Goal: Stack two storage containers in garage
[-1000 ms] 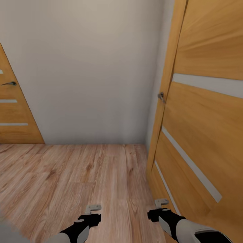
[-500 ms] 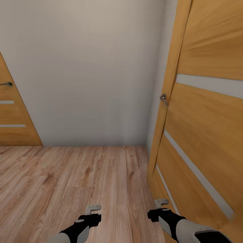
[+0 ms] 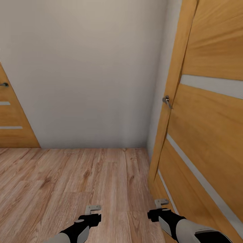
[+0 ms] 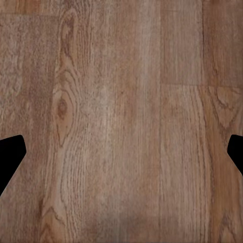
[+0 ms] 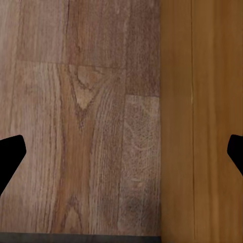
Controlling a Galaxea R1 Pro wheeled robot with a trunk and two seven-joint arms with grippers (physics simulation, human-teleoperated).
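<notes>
The two storage containers are out of view. Low in the head view, my left gripper (image 3: 92, 209) and my right gripper (image 3: 161, 202) hang side by side over a light wood-plank floor (image 3: 84, 182). Both are open and hold nothing. In the left wrist view, the left gripper (image 4: 121, 157) has its dark fingertips (image 4: 10, 157) wide apart over bare planks. The right gripper (image 5: 121, 157) is just as wide, over planks beside the foot of a wooden door.
A plain pale wall (image 3: 87, 74) stands straight ahead. A large wooden door (image 3: 206, 128) with a metal handle (image 3: 166, 100) stands close on the right, next to my right arm. Another wooden door (image 3: 11, 128) is at the far left.
The whole picture has shifted. The left door has slid towards the left edge, and the right door's handle has moved lower and to the right. Both arms keep the same pose.
</notes>
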